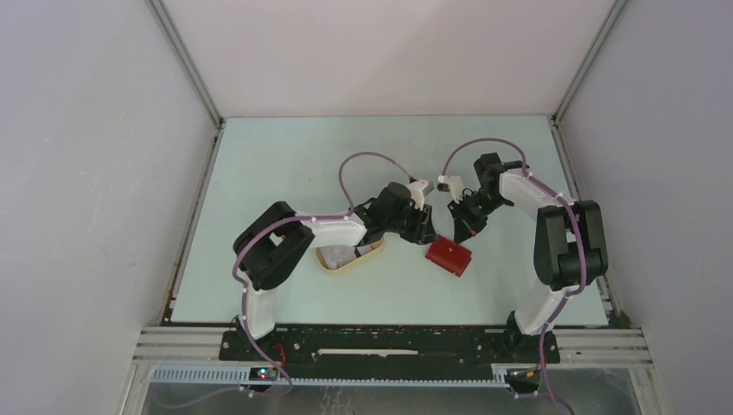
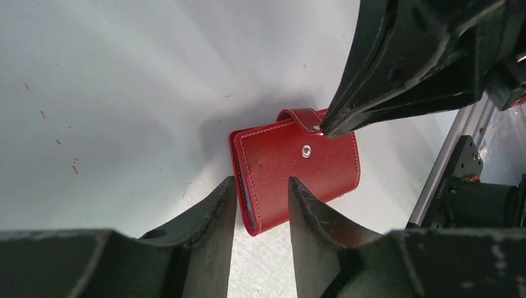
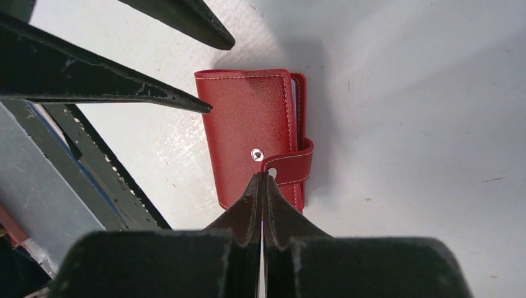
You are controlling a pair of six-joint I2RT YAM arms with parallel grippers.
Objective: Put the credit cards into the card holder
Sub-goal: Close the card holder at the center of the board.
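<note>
The red card holder [image 1: 449, 256] lies closed on the table; it also shows in the left wrist view [image 2: 298, 171] and the right wrist view [image 3: 248, 124]. Its snap tab [image 3: 291, 167] is unsnapped and arches up, with the metal stud [image 3: 257, 154] bare. My right gripper [image 3: 262, 176] is shut on the tab's end; its tips show in the left wrist view [image 2: 324, 129]. My left gripper [image 2: 261, 181] is open and empty, its fingers astride the holder's short edge, just above it. Pale credit cards [image 1: 340, 255] lie in the tray, partly hidden by the left arm.
A beige oval tray [image 1: 354, 264] sits on the table under the left arm's forearm, left of the holder. The two grippers [image 1: 423, 229] [image 1: 461, 233] are close together over the holder. A metal rail [image 2: 446, 155] runs along the table's near edge.
</note>
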